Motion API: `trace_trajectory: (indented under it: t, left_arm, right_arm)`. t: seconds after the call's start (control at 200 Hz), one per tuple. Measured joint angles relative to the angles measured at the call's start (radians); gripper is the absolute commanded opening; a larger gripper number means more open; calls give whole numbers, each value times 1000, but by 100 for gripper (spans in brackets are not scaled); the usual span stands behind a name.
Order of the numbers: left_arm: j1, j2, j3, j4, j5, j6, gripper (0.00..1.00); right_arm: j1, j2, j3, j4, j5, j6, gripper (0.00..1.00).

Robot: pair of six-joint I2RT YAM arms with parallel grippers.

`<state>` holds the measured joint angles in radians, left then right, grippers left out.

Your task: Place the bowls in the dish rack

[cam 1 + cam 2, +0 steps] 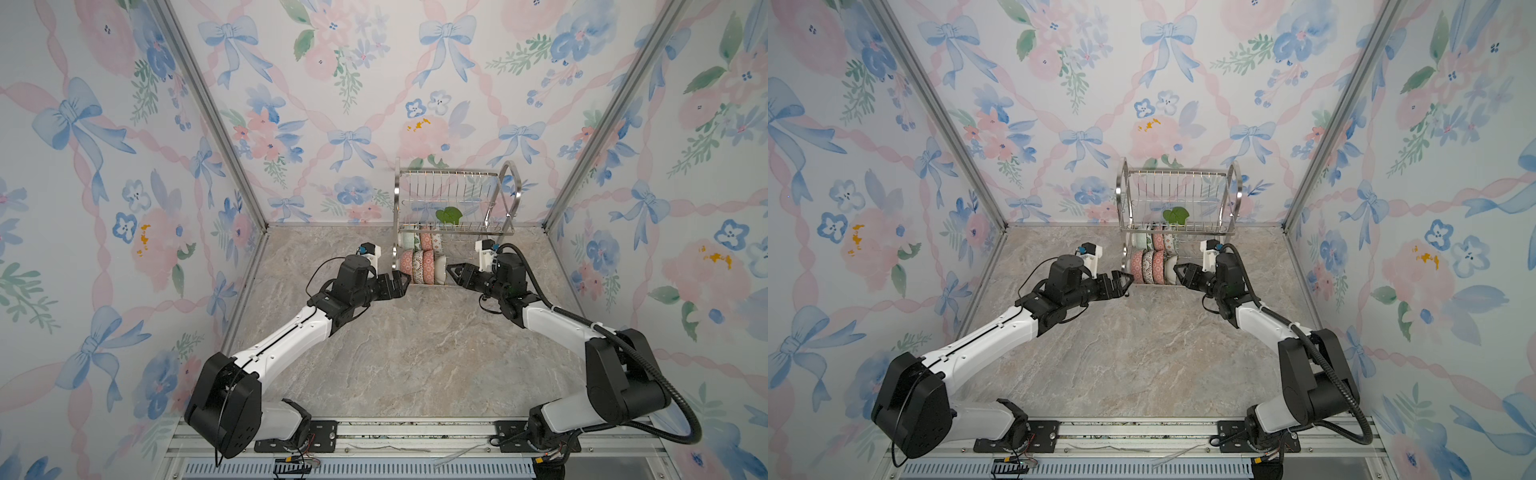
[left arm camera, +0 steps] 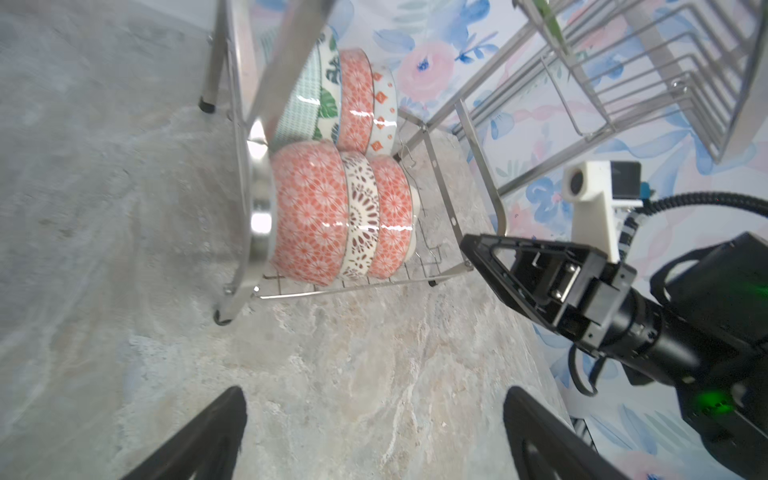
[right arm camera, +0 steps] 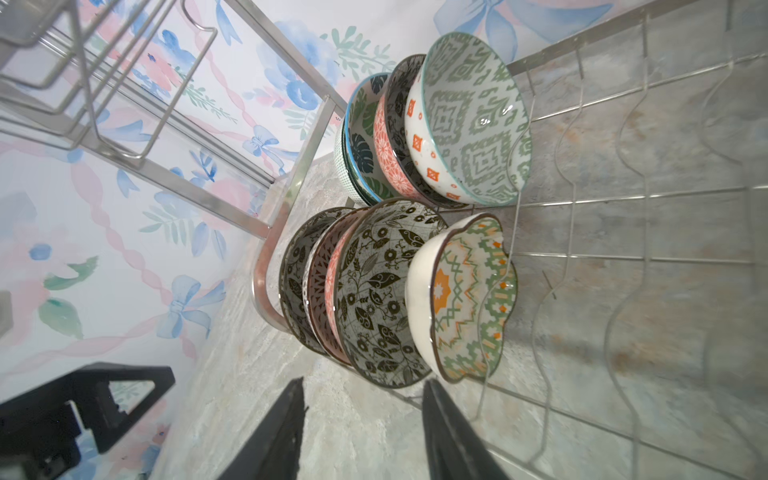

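Observation:
The steel dish rack [image 1: 453, 174] [image 1: 1179, 174] stands at the back of the table. On its lower tier, several bowls [image 1: 419, 259] [image 1: 1152, 264] stand on edge in two rows. Nearest my right gripper [image 3: 365, 382] is a scalloped orange-and-green bowl [image 3: 461, 299], resting in the wires just past the fingertips and clear of them. That gripper is open and holds nothing. A dark floral bowl [image 3: 374, 291] and a green geometric bowl [image 3: 473, 120] stand beside it. My left gripper [image 2: 374, 392] [image 1: 401, 282] hangs wide open and empty over the table, left of the red patterned bowls [image 2: 311, 212].
A bright green leaf-shaped thing [image 1: 449, 215] lies on the rack's upper tier. To the right of the bowls, the lower tier's wire slots [image 3: 644, 203] hold nothing. Flowered walls close in on three sides, and the marble tabletop [image 1: 395, 353] lies between the arms.

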<state>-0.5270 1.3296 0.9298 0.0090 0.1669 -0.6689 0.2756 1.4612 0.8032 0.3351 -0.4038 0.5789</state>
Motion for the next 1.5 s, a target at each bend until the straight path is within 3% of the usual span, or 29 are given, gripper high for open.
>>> trace_trajectory:
  t: [0.13,0.22,0.245,0.475,0.7,0.87,1.095,1.345,1.5]
  left_arm:
    - [29,-19,0,-16,-150,65,98]
    - [44,-20,0,-19,-271,118,98]
    - [48,-20,0,-20,-311,137,98]
    - [162,-20,-65,37,-547,261,98]
    - [311,-28,-259,201,-717,375,98]
    - [400,48,-370,361,-739,428,98]
    - [461,150,-508,624,-653,488,98]
    - [477,164,-566,845,-567,523,98]
    - [469,212,-700,1085,-481,573,98]
  right_arm:
    - [0,-95,-32,-109,54,-52,71]
    - [0,-171,-66,-173,101,-87,89]
    - [-1,-196,-77,-193,119,-92,99]
    - [-28,-425,-114,-409,339,-165,97]
    - [-127,-499,-163,-460,627,-137,97]
    - [-130,-455,-249,-333,815,-149,97]
    - [-92,-337,-381,-22,993,-347,97]
    - [-91,-196,-515,332,1019,-506,97]
    - [-90,-76,-548,554,965,-570,96]
